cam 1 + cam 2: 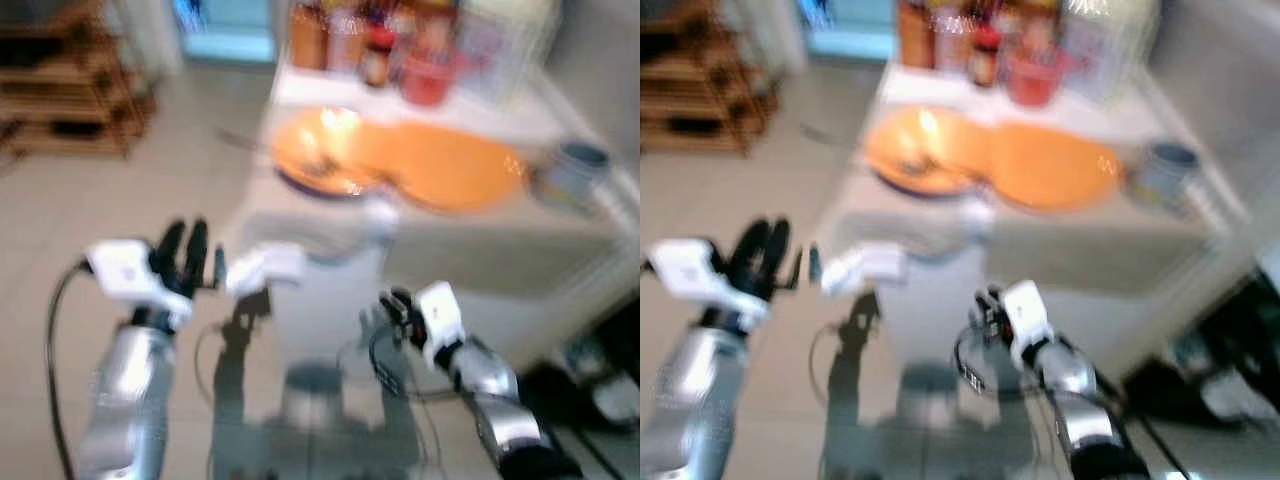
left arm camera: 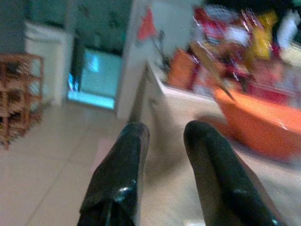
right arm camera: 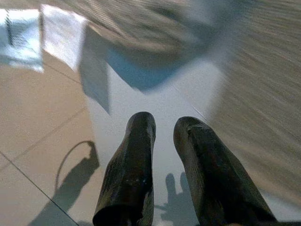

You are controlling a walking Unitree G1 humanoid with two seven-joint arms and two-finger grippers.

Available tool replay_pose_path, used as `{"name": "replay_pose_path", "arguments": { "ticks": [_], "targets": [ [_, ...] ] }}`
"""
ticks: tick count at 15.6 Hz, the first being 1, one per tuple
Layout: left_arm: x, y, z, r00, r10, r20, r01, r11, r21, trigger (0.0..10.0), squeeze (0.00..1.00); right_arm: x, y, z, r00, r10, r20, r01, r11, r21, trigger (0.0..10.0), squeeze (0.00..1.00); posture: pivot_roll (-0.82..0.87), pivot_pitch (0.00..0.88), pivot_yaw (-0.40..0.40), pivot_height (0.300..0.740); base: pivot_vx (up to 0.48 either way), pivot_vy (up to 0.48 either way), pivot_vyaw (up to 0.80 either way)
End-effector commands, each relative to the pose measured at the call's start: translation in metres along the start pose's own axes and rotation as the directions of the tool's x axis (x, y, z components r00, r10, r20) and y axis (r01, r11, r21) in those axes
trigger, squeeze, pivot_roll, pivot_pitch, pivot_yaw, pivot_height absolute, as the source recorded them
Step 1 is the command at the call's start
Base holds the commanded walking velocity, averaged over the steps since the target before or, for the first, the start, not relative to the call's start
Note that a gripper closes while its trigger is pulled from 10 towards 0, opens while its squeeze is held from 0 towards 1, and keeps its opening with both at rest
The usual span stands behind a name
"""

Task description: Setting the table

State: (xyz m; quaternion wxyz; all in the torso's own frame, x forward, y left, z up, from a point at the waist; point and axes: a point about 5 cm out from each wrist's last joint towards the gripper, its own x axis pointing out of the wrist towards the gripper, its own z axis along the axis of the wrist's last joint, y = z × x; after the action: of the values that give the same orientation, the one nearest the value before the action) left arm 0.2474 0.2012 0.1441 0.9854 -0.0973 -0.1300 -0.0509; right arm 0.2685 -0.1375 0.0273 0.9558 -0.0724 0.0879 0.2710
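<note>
The picture is blurred. A white table [image 1: 470,250] stands ahead, with an orange bowl and an orange plate side by side on it. A utensil lies in the bowl. A grey cup [image 1: 572,168] stands at the table's right end. My left gripper [image 1: 185,245] is raised over the floor, left of the table's near corner. In the left wrist view its fingers [image 2: 127,160] stand apart with nothing between them. My right gripper [image 1: 398,305] hangs lower, in front of the table's side. It too is open [image 3: 164,123] and holds nothing.
Bottles and jars [image 1: 375,40] and a red cup [image 1: 430,78] crowd the table's far end. A wooden rack [image 1: 60,85] stands at the far left. A white shape [image 1: 265,265] by the table's near left corner is too blurred to name. Beige tile floor [image 1: 90,200] lies to the left.
</note>
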Motion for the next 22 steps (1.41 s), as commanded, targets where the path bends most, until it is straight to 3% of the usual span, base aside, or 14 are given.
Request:
{"name": "replay_pose_path", "arguments": {
  "ticks": [1,4,5,7,8,9,10,11,15,17,19,20,21,22],
  "targets": [
    [-0.001,0.007,0.012,0.999,-0.005,0.040,0.005,1.000,-0.020,10.0,1.00,0.004,0.004,0.004,1.000,0.022,0.018,-0.022,1.000,-0.003,10.0,0.00,-0.03,0.077,-0.027,0.740,0.000,0.000,0.00],
    [-0.004,0.015,0.040,0.987,-0.035,0.157,0.044,0.998,-0.054,10.0,1.00,0.004,0.004,0.004,1.000,0.022,0.017,-0.022,1.000,-0.002,10.0,0.00,-0.03,0.076,-0.027,0.740,0.000,0.000,0.00],
    [-0.002,0.004,0.049,0.972,-0.152,0.177,0.163,0.985,-0.051,10.0,1.00,0.004,0.004,0.004,1.000,0.025,0.016,-0.025,1.000,0.003,10.0,0.00,-0.02,0.074,-0.032,0.740,0.000,0.000,0.00],
    [0.000,-0.025,0.056,0.903,-0.385,0.192,0.409,0.906,-0.109,10.0,1.00,0.004,0.005,0.003,0.999,0.032,0.016,-0.032,0.999,0.010,10.0,0.00,-0.02,0.071,-0.034,0.740,0.000,0.000,0.00],
    [0.000,-0.030,0.057,0.881,-0.434,0.190,0.459,0.880,-0.121,10.0,1.00,0.004,0.005,0.003,0.999,0.033,0.016,-0.034,0.999,0.012,10.0,0.00,-0.02,0.070,-0.031,0.740,0.000,0.000,0.00],
    [-0.003,-0.038,0.055,0.834,-0.530,0.155,0.549,0.826,-0.127,10.0,1.00,0.004,0.005,0.003,0.999,0.034,0.015,-0.034,0.999,0.015,10.0,0.00,-0.03,0.068,-0.029,0.740,0.000,0.000,0.00],
    [-0.005,-0.038,0.052,0.820,-0.557,0.129,0.571,0.811,-0.126,10.0,0.80,0.004,0.005,0.002,0.999,0.033,0.015,-0.033,0.999,0.018,10.0,0.00,-0.03,0.068,-0.027,0.740,0.000,0.000,0.00],
    [-0.004,-0.035,0.048,0.823,-0.559,0.103,0.568,0.815,-0.117,10.0,0.00,0.004,0.005,0.002,0.999,0.030,0.014,-0.030,0.999,0.023,10.0,0.00,-0.03,0.069,-0.026,0.740,0.000,0.000,0.00],
    [0.018,-0.033,0.025,0.853,-0.518,-0.061,0.520,0.854,0.021,10.0,0.00,0.004,0.004,0.002,0.999,0.038,0.012,-0.038,0.999,0.022,10.0,0.00,-0.02,0.068,-0.033,0.740,0.000,0.000,0.00],
    [0.042,-0.029,0.020,0.907,-0.418,-0.046,0.420,0.903,0.093,10.0,0.96,0.004,0.004,0.001,0.999,0.046,0.003,-0.046,0.999,0.027,10.0,0.00,-0.04,0.068,-0.027,0.740,0.000,0.000,-0.80],
    [0.051,-0.030,0.028,0.918,-0.396,0.007,0.393,0.914,0.097,10.0,0.93,0.003,0.005,0.002,0.998,0.056,0.014,-0.056,0.998,0.021,10.0,0.00,-0.04,0.069,-0.025,0.740,0.000,0.000,-0.80],
    [0.053,-0.030,0.032,0.919,-0.394,0.024,0.390,0.916,0.095,10.0,0.66,0.003,0.005,0.004,0.998,0.065,0.024,-0.065,0.998,0.009,10.0,0.00,-0.05,0.071,-0.024,0.740,0.000,0.000,-0.80],
    [0.053,-0.029,0.033,0.920,-0.391,0.030,0.387,0.917,0.096,10.0,0.22,0.003,0.005,0.004,0.998,0.064,0.026,-0.065,0.998,0.011,10.0,0.00,-0.04,0.072,-0.024,0.740,0.000,0.000,-0.51],
    [0.052,-0.026,0.033,0.928,-0.371,0.031,0.367,0.925,0.095,10.0,0.00,0.003,0.005,0.004,0.998,0.063,0.028,-0.063,0.998,0.014,10.0,0.00,-0.04,0.072,-0.027,0.740,0.000,0.000,0.00]
  ]
}}
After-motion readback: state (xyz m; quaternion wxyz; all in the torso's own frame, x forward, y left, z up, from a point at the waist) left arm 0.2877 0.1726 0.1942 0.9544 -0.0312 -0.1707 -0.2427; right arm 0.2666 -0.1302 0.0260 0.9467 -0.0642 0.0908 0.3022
